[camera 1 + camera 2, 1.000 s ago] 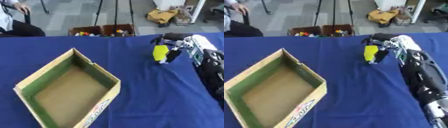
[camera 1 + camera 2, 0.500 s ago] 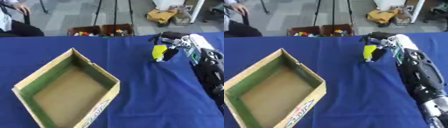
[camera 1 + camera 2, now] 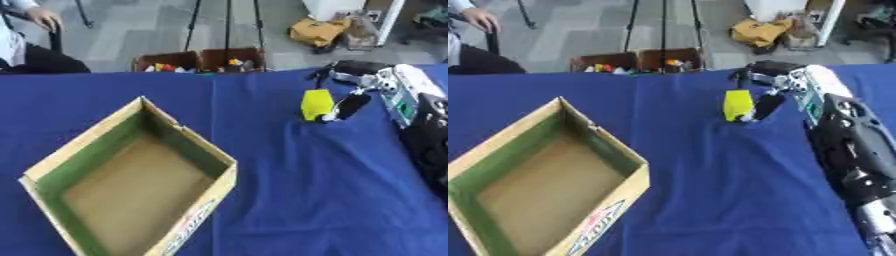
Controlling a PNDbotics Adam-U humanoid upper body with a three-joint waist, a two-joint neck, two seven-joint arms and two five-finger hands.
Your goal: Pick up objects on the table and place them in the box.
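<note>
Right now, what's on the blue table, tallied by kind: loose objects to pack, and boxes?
Yellow objects: 1, a yellow block, with the right hand open beside it, right of centre on the table.
Cardboard boxes: 1, the open box at near left, nothing visible inside.
Total: 2. The left hand is not in view.
</note>
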